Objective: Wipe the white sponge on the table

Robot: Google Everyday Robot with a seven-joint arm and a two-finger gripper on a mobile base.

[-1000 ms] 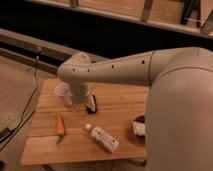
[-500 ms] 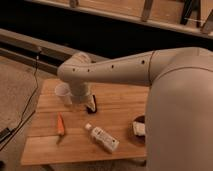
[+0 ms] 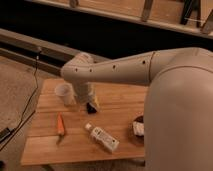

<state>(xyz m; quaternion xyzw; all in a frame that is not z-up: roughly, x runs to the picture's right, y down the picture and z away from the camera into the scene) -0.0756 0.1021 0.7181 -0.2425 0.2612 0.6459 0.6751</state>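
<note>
Wooden counter [image 3: 120,106] holds all. My jaws hang over its back-left part, just beside cup [image 3: 64,93], spread, nothing seen pinched. Sponge [image 3: 139,128] lies near right edge against a dark item [image 3: 136,121], partly hidden by my arm [image 3: 120,70], well apart from jaws. Orange stick [image 3: 61,125] and bottle [image 3: 102,139] lie nearer front.

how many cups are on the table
1. The cup stands near the far left corner of the table, just left of the gripper, which is well above the tabletop. The arm covers the right side, so another could be hidden.
</note>
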